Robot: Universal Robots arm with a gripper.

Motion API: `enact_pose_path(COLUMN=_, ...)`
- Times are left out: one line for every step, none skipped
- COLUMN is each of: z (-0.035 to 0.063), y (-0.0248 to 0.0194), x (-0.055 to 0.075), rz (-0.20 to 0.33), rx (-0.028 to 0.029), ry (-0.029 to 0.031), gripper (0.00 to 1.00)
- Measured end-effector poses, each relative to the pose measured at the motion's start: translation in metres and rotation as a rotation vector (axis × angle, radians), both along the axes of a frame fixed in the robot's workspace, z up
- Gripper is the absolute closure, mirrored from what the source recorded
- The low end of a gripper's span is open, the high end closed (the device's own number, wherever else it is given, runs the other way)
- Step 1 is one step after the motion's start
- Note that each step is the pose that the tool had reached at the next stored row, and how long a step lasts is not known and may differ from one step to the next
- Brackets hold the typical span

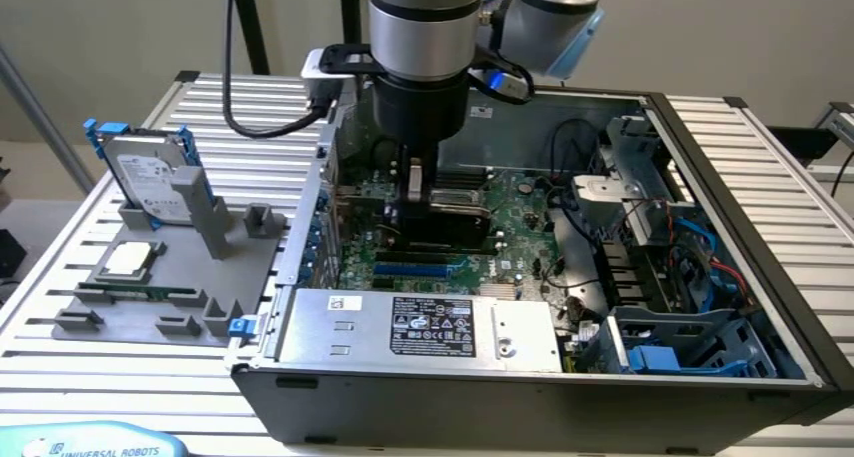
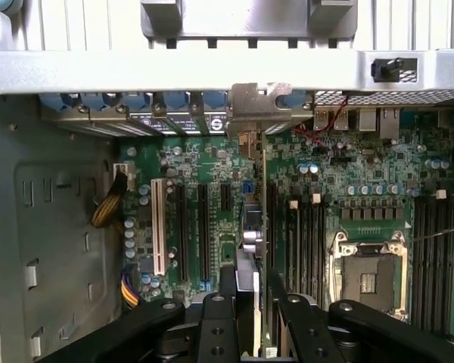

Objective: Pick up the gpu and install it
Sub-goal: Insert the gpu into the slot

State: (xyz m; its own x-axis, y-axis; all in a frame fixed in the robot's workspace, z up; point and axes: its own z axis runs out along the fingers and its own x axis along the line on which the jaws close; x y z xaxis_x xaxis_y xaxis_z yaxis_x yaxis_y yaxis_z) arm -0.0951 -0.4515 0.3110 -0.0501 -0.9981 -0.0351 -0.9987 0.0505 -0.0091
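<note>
The arm (image 1: pixel 423 37) hangs straight down from above, its silver and black wrist section upright. A blue-capped joint (image 1: pixel 554 12) sits just behind it, toward the exterior view's right. The claw (image 2: pixel 251 291) points downward at the end of the wrist. Its two black fingers (image 2: pixel 227 283) stand close together and parallel, not fully closed. They seem clamped on the thin edge of the gpu (image 2: pixel 263 189) between them, though the contact itself is hard to make out.
</note>
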Motion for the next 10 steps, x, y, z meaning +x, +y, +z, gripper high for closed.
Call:
enact_pose_path(z=-0.0019, y=-0.0003, x=0.000, rz=-0.002, rx=0.0001, ry=0.0000, gripper=0.73)
enact_pose_path(z=-0.0037, y=-0.0006, x=-0.001, rz=-0.004, rx=0.0001, ry=0.0000, gripper=0.73)
enact_pose_path(z=-0.0055, y=-0.0007, x=-0.001, rz=-0.006, rx=0.0000, ry=0.0000, gripper=0.73)
enact_pose_path(z=-0.0073, y=-0.0009, x=-0.001, rz=-0.009, rx=0.0000, ry=0.0000, gripper=0.73)
enact_pose_path(z=-0.0091, y=-0.0010, x=-0.001, rz=-0.011, rx=0.0000, ry=0.0000, gripper=0.73)
enact_pose_path(z=-0.0109, y=-0.0011, x=-0.001, rz=-0.013, rx=0.0000, ry=0.0000, gripper=0.73)
enact_pose_path(z=-0.0127, y=-0.0011, x=-0.001, rz=-0.016, rx=0.0001, ry=0.0000, gripper=0.73)
enact_pose_path(z=-0.0146, y=-0.0011, x=-0.002, rz=-0.020, rx=0.0001, ry=0.0000, gripper=0.73)
enact_pose_path(z=-0.0164, y=-0.0010, x=-0.002, rz=-0.024, rx=0.0001, ry=-0.0001, gripper=0.73)
enact_pose_path(z=-0.0182, y=-0.0011, x=-0.002, rz=-0.027, rx=0.0000, ry=0.0000, gripper=0.73)
